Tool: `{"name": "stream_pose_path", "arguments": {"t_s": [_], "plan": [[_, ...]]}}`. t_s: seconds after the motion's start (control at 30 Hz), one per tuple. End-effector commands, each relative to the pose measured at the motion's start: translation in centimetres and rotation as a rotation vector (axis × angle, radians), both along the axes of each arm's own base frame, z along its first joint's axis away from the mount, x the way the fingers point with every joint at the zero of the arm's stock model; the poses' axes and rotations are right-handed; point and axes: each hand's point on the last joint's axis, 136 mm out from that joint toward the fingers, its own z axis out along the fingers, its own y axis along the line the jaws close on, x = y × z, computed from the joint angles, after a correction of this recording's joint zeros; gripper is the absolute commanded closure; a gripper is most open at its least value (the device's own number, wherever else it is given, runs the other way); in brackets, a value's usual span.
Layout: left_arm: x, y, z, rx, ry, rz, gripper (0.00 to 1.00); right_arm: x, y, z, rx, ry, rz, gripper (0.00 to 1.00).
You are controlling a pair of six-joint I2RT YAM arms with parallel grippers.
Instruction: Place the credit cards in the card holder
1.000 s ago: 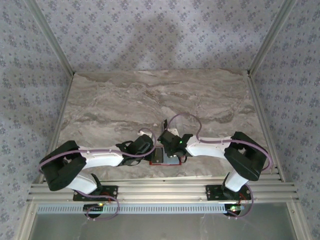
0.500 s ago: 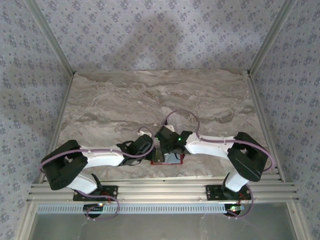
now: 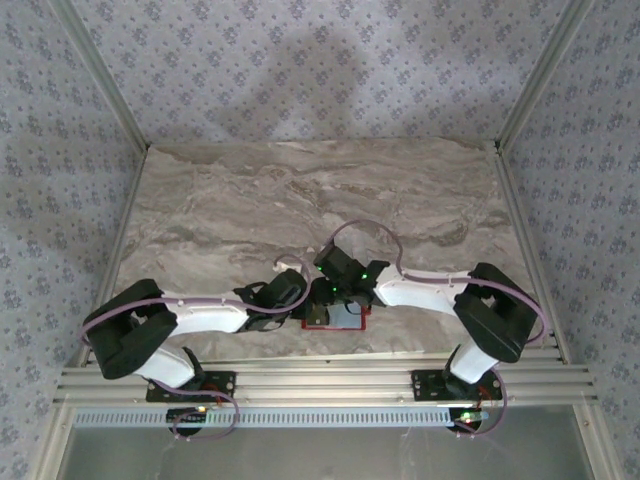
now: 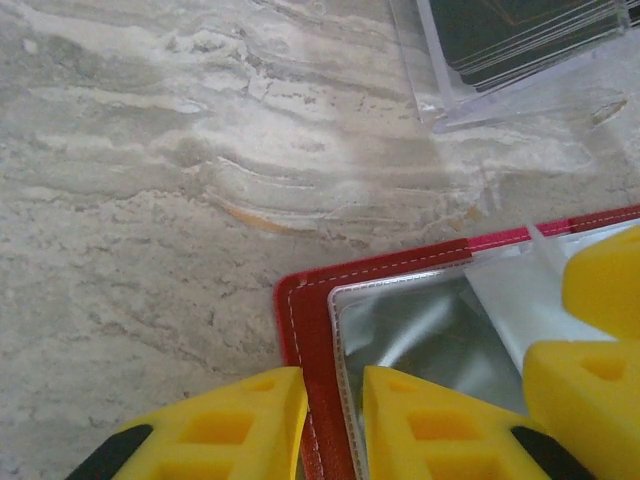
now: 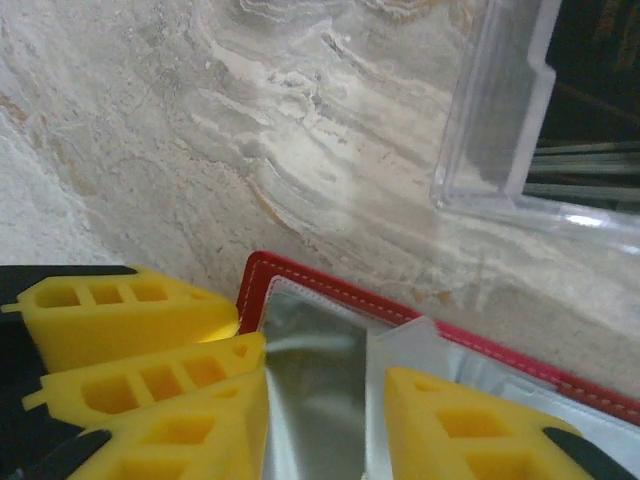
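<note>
The card holder point(image 3: 340, 318) is a red wallet lying open near the table's front edge, grey-silver inside point(image 4: 420, 330). My left gripper point(image 4: 333, 400) stands narrowly open astride its red left border point(image 4: 312, 360), one finger over the table and one over the lining. Over the silver lining point(image 5: 310, 390), my right gripper point(image 5: 325, 420) is open with nothing between its fingers. A pale clear pocket flap point(image 5: 420, 345) lies by its right finger. The dark credit cards point(image 4: 520, 35) are stacked in a clear box just beyond the wallet.
The clear plastic box point(image 5: 490, 130) stands on the marble table point(image 3: 300, 200) right behind the wallet. Both wrists crowd together over the wallet point(image 3: 320, 295). Patterned walls and metal rails point(image 3: 320, 380) border the table.
My right gripper's jaws have opened wider over the wallet, and its wrist has shifted slightly. The left gripper has stayed at the wallet's edge.
</note>
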Motion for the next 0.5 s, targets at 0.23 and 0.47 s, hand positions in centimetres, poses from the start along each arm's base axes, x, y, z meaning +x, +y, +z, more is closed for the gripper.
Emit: {"name": "stream_pose_path", "arguments": {"t_s": [0.23,0.47], "plan": [[-2.1,0.7,-1.1,-0.029,0.099,-0.036,0.67,-3.0,5.5,4.9,0.400,0.082,0.166,0.51],[-2.0,0.9,-1.1,-0.069,0.122,-0.024,0.67,-4.2,6.4,6.5,0.469,0.084,0.218,0.51]]}}
